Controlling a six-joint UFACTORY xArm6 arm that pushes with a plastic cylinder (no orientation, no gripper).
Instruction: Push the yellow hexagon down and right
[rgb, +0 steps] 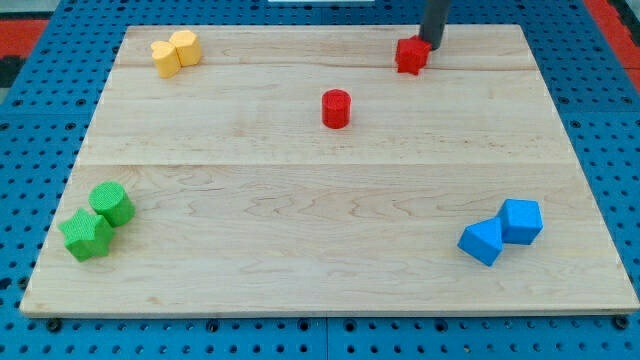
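Near the view's top left corner of the wooden desk (330, 190) sit two yellow blocks touching each other: the yellow hexagon (185, 47) on the right and a yellow block (165, 58) of unclear shape just to its left and slightly lower. Well apart from them, at the view's top right of centre, my tip (432, 45) comes down as a dark rod and touches the upper right edge of a red block (411, 55) whose shape is hard to make out. I carry no claw, only this rod, so nothing is held. A red cylinder (336, 108) stands alone near the middle of the upper half. At the view's lower left, a green cylinder (112, 203) touches a green star (87, 234) just below and left of it. At the lower right, a blue triangle touches a blue cube (482, 241) on its right. A blue pegboard (30, 130) surrounds the desk.
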